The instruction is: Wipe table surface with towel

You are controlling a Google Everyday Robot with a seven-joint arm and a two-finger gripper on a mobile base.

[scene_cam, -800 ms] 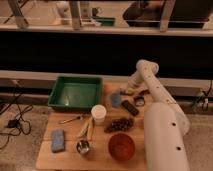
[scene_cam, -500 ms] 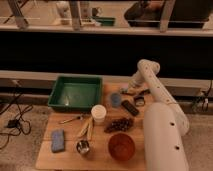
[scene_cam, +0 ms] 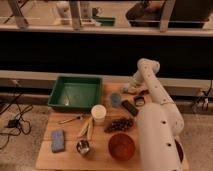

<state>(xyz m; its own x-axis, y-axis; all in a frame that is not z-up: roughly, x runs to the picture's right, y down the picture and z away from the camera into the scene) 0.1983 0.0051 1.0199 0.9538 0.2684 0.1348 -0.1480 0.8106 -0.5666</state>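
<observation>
The light-brown wooden table surface (scene_cam: 70,159) fills the lower middle of the camera view. My white arm (scene_cam: 156,125) rises from the lower right, bends at the elbow (scene_cam: 148,67) and comes down to the table's far right side. My gripper (scene_cam: 132,89) is low over the far edge, to the right of the green bin (scene_cam: 75,92). A small pale thing sits right at the gripper; I cannot tell whether it is the towel. A grey-blue object (scene_cam: 115,99) lies just in front of the gripper.
On the table are a white cup (scene_cam: 98,113), a banana (scene_cam: 87,128), dark grapes (scene_cam: 119,124), a red bowl (scene_cam: 122,146), a metal cup (scene_cam: 83,147), a blue sponge (scene_cam: 58,140), a utensil (scene_cam: 70,120) and a black object (scene_cam: 131,107). Cables lie on the floor at left.
</observation>
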